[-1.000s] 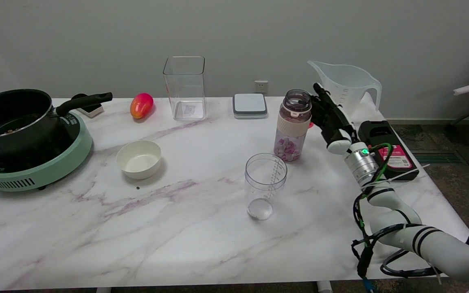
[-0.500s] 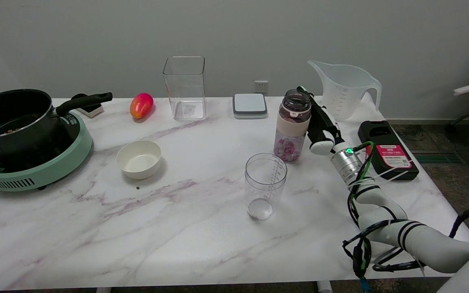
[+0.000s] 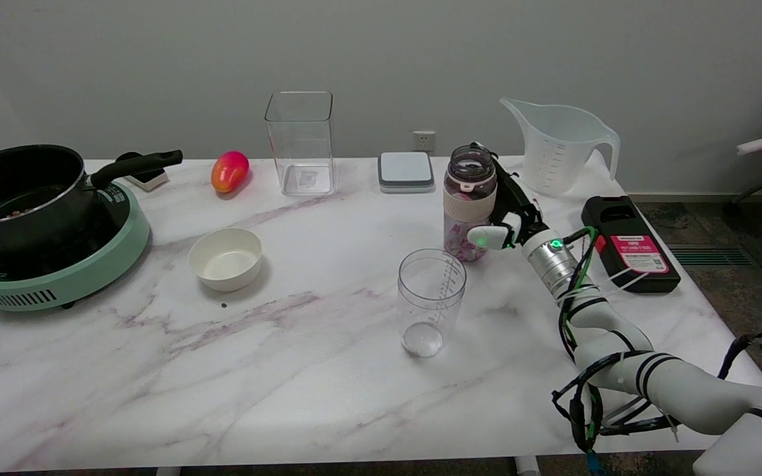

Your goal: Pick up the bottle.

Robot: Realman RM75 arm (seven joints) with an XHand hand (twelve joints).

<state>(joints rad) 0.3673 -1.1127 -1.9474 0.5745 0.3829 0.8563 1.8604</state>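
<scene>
Marble desk (image 3: 288, 370) with a pot (image 3: 20, 192) on a green cooker (image 3: 57, 277) at the left edge, and a clear jug (image 3: 563, 142) at the back right corner. The bottle (image 3: 467, 198) stands upright right of center, toward the back — the right hand (image 3: 510, 211) is wrapped on its right side, thumb across the front, gripping it. A clear cup (image 3: 430, 301) stands just in front, a small bowl (image 3: 225, 258) left of that.

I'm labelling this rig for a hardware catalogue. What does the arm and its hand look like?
The arm is white and rounded, with thin black rings, a ribbed silver wrist and a small green light. Black and green cables loop loosely alongside it. The hand is black with white parts.
</scene>
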